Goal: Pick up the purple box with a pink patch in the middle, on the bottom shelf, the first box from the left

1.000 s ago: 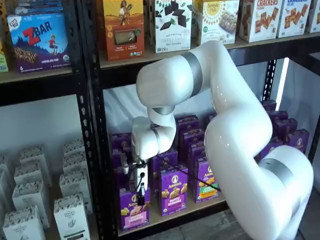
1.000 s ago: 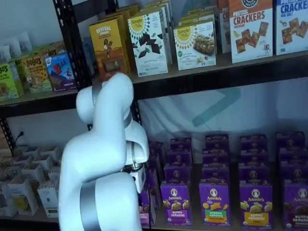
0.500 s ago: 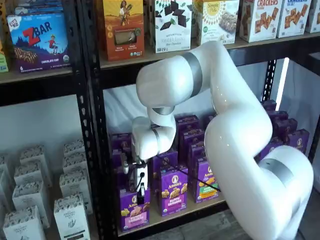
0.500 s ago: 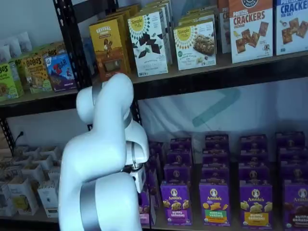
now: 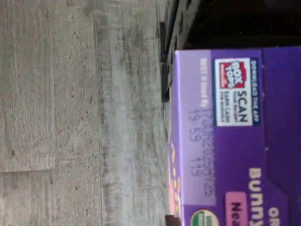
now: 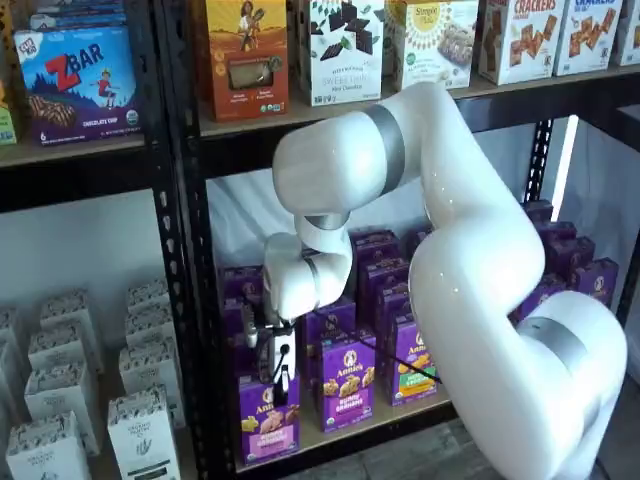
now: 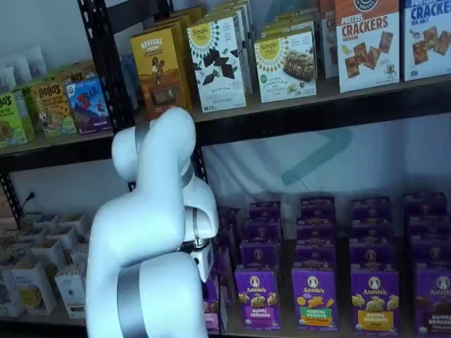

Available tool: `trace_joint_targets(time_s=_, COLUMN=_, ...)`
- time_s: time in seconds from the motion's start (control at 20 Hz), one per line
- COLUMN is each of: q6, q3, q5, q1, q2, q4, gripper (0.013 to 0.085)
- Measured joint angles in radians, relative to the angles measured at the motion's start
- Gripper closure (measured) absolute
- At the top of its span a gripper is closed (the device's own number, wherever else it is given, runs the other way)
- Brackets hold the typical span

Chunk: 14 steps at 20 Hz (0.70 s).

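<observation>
Wrist view: purple box (image 5: 235,141) filled most of the right half of the frame, top panel facing the camera, date stamp and a Box Tops mark readable, a bit of pink patch at the edge. Wood-look floor (image 5: 80,113) beyond it, dark rail of the bottom shelf (image 5: 165,70) between them. No fingers visible here.

Shelf view: tool (image 6: 276,368) sat right over the top of the purple box (image 6: 268,425), which stood upright at the near left end of the bottom shelf (image 6: 400,412), against the black upright (image 6: 190,300). Black fingers overlapped the box's top edge, seen roughly side-on; couldn't tell whether they were closed on the carton or just straddling it. Next carton (image 6: 347,384) stood just to its right, a narrow gap between.

Other shelf view: the arm (image 7: 151,246) hid part of the tool and nearly all of the target; only a pink-purple sliver (image 7: 211,313) of the box showed beside the arm.

Handling, my read: light, thin cardboard carton, stiff enough across its narrow faces but will dent under hard squeeze; printed surface is fairly slick. Best hold is near the top, pinching the narrower pair of faces, and lift straight up to clear the front rim and the neighbour.
</observation>
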Motion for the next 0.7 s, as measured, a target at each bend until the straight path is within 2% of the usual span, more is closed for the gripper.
trace_joint_targets(time_s=0.3, q6=0.046, q3=0.025, q5=-0.010, q1=-0.001, q2=-0.014, q4=-0.053, gripper=0.0610)
trace_joint_targets(time_s=0.5, q6=0.076, q3=0.089, q5=-0.035, q1=-0.001, q2=-0.055, q4=-0.085, gripper=0.0610)
trace_joint_targets(time_s=0.7, q6=0.080, q3=0.171, q5=-0.067, q1=0.003, q2=-0.109, q4=-0.087, gripper=0.0610)
